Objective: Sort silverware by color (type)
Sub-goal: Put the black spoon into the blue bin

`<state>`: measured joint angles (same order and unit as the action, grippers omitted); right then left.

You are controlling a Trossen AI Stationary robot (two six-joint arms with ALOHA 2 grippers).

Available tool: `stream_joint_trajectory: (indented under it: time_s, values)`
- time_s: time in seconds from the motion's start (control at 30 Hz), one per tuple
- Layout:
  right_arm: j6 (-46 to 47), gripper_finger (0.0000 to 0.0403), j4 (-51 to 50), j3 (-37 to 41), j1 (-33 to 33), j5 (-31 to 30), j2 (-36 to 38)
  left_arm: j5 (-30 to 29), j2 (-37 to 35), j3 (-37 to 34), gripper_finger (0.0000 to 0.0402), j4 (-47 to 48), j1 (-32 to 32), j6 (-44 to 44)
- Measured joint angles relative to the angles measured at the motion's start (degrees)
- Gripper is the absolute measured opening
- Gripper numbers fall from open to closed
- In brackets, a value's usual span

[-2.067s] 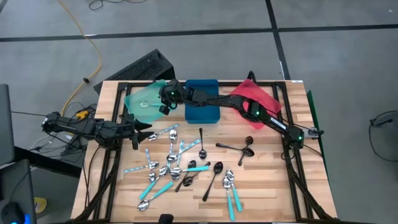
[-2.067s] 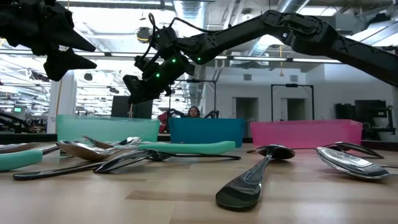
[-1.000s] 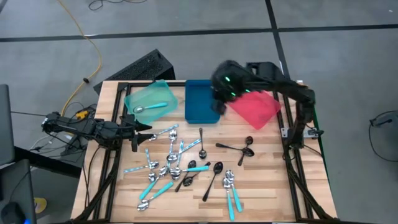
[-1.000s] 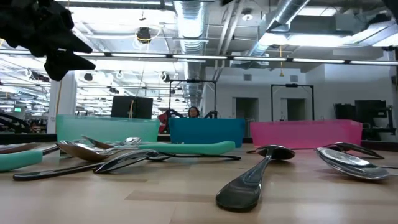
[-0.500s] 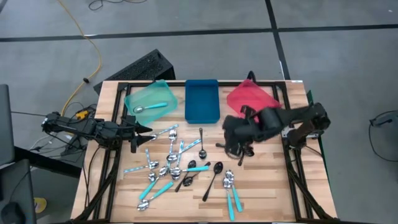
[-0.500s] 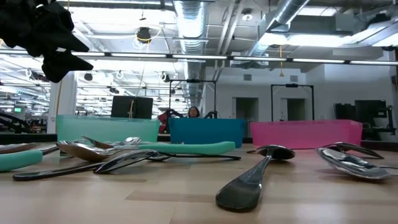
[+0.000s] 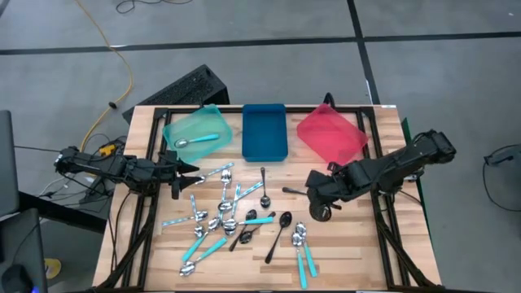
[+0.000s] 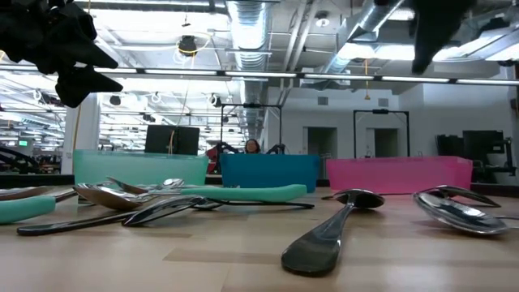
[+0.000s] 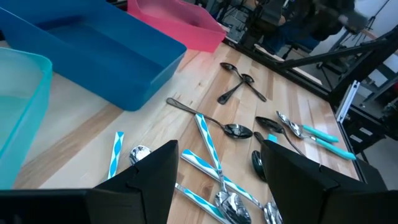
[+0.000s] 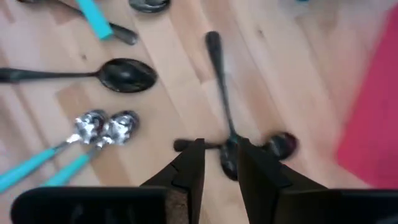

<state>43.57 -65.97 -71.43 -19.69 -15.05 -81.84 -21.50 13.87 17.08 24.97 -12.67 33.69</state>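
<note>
From above, the right gripper (image 7: 319,198) hovers at four o'clock of table centre, hiding two crossed black spoons (image 10: 229,142); its wrist view shows them beneath slightly parted, empty fingers. The left gripper (image 7: 181,172) waits at nine o'clock, fingers spread. Remaining silverware (image 7: 228,216) lies scattered toward six; one teal-handled spoon (image 7: 198,141) lies in the teal tray (image 7: 175,130).

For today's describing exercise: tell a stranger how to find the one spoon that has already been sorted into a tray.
Start at the three trays along the table's far edge and take the teal tray, the one nearest the left arm. A single teal-handled spoon lies inside it. The blue tray and red tray beside it hold nothing, and every other spoon lies loose on the wood.
</note>
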Motion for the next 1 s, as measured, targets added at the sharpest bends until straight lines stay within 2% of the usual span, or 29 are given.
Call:
stream_joint_trajectory:
  time_s: [0.1,0.27,0.43,0.83,1.0]
  values:
    - [-0.3,0.0143,3.0,5.7,1.6,2.9,1.2,0.0,0.0,0.0,0.0216,0.0,0.0,0.0]
    - [-3.0,0.0210,6.8,12.3,3.9,7.5,1.0,0.0,0.0,0.0,0.0216,0.0,0.0,-0.1]
    - [-8.3,0.0267,13.5,15.7,6.3,7.9,-0.4,-0.2,0.0,0.0,0.0216,0.0,0.0,-0.3]
    - [-20.2,0.0276,16.3,16.5,14.0,12.7,-9.3,-0.2,0.0,0.0,0.0216,0.1,0.0,-0.2]
    - [-22.9,0.0276,20.5,18.2,16.0,15.4,-11.9,-0.1,0.0,0.0,0.0216,0.1,0.0,-0.1]
